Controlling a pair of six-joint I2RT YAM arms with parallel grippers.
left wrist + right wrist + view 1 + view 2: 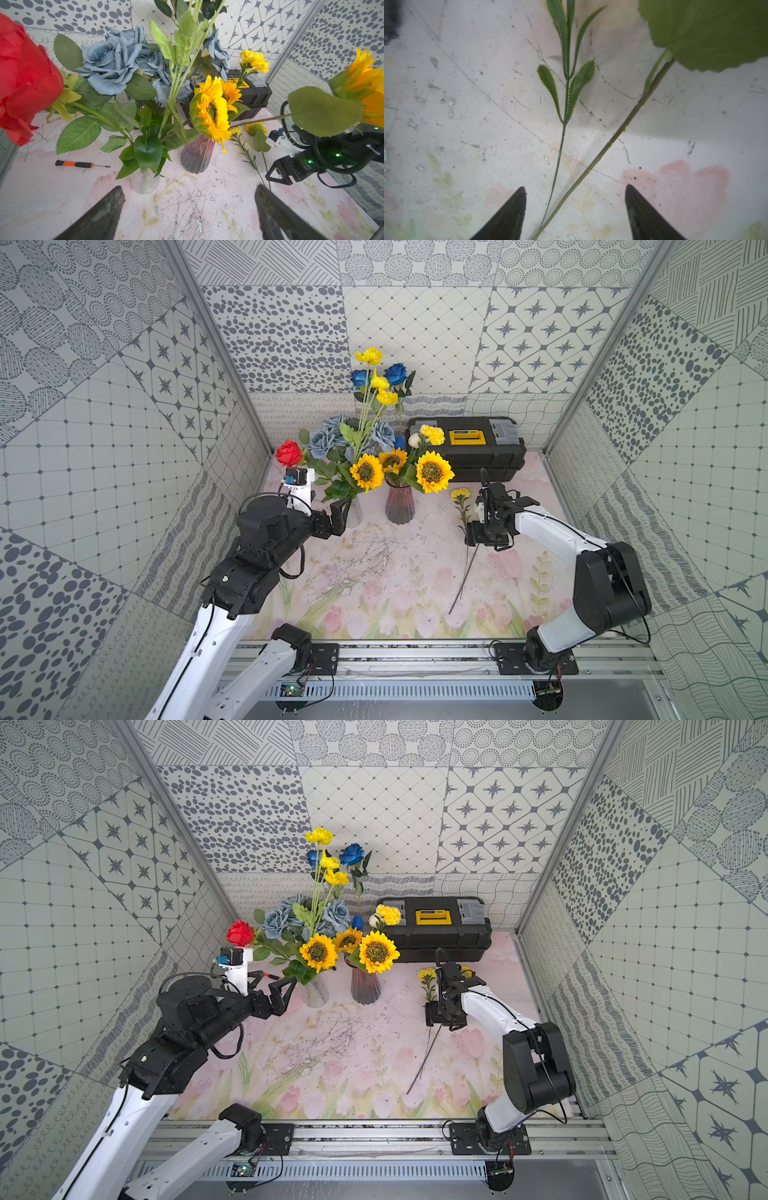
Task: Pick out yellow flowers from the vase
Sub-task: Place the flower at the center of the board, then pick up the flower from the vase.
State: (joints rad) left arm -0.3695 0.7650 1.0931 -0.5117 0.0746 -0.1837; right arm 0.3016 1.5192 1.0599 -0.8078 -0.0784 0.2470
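Two yellow sunflowers [432,471] and a yellow carnation [432,434] stand in the purple vase [400,506]. A tall yellow spray [369,356] rises from the clear glass vase [354,514]. Two yellow flowers [255,127] lie on the table to the right, heads toward the toolbox. My right gripper [575,187] points down over their stems [604,149], open, fingers straddling both stems without touching them. My left gripper [189,188] hovers open and empty just left of the glass vase; it shows in both top views [274,979].
A black toolbox [469,448] sits at the back right. Grey-blue roses [108,62] and a red rose [289,452] share the glass vase. An orange-handled screwdriver [81,164] lies left of it. Patterned walls close three sides.
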